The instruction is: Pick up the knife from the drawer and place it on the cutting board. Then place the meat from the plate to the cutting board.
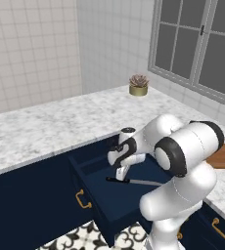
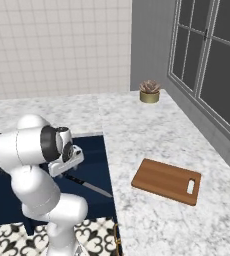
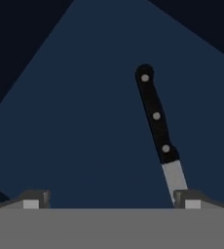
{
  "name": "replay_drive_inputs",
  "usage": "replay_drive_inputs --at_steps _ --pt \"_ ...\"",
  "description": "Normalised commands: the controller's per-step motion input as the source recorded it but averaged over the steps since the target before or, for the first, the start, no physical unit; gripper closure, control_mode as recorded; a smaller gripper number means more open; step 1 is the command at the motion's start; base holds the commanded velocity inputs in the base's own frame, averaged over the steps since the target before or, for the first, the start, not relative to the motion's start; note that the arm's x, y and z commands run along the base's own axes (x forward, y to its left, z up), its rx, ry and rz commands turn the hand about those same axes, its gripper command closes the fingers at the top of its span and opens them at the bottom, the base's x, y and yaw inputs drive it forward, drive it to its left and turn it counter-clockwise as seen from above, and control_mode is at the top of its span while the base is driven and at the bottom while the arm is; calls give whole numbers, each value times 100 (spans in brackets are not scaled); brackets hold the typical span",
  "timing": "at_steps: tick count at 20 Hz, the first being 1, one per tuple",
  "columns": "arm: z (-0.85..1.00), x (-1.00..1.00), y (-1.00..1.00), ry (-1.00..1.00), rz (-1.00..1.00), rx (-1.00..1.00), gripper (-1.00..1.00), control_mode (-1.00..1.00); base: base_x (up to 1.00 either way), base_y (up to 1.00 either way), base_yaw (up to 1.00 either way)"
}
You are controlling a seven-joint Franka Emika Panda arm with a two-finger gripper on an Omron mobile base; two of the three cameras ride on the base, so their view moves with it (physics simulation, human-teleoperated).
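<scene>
The navy drawer (image 1: 92,195) stands pulled out under the marble counter. On its floor lies the knife (image 1: 134,181), black handle and narrow grey blade, also seen from the other side as knife (image 2: 87,185). My gripper (image 1: 120,174) hangs inside the drawer just above the handle end, open and holding nothing. In the hand view the knife (image 3: 156,116) lies ahead and right of centre, its blade running down to my right fingertip (image 3: 189,198); the gripper (image 3: 111,200) is spread wide. The cutting board (image 2: 168,181) lies bare on the counter to the right. Plate and meat are out of view.
A small potted succulent (image 1: 138,84) stands at the back of the counter near the window. The drawer front carries a brass handle (image 1: 82,199). Navy cabinet fronts flank the drawer, and patterned floor tiles show below it.
</scene>
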Motion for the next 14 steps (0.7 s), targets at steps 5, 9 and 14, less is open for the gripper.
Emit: replay_drive_inputs --at_steps 5,9,14 --pt "-31 31 0 -1 0 0 -100 -100 0 0 0" --pt "-38 30 0 2 0 -1 -100 -100 0 0 0" --pt "-44 17 0 0 0 -1 -100 -100 0 0 0"
